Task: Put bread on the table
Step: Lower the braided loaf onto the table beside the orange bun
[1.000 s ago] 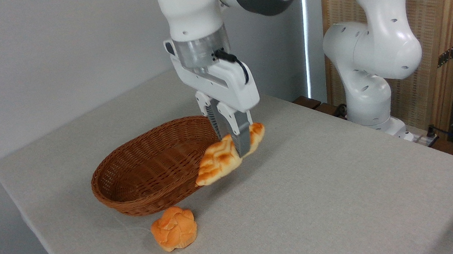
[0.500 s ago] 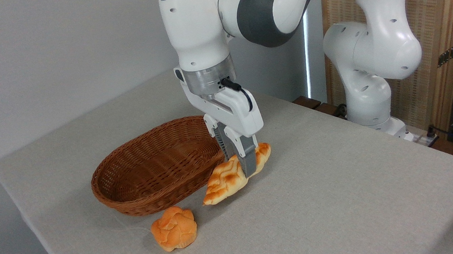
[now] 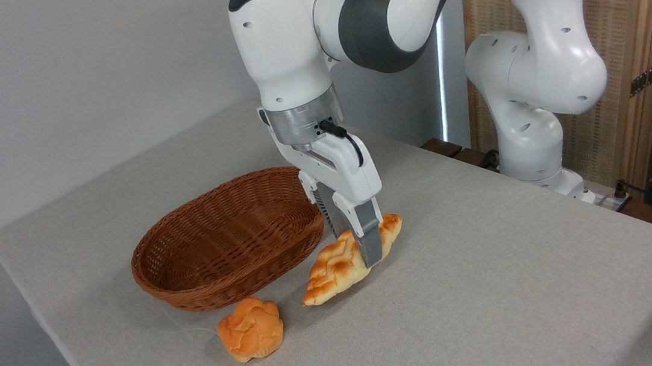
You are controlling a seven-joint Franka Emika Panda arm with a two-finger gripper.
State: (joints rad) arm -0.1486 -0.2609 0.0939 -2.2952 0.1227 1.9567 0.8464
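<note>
A brown oval wicker basket (image 3: 226,245) sits left of centre with nothing visible inside it, a small round orange knotted bun (image 3: 251,328) lies just in front of its near rim (apart from it), and a slatted wooden screen (image 3: 628,60) stands behind.

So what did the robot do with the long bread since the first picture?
The gripper came down and a little to the right, carrying the bread from beside the basket rim down to the table. The loaf's near tip now looks to be at or just above the cloth, with the fingers part open around it. The basket and the round bun stayed where they were.
</note>
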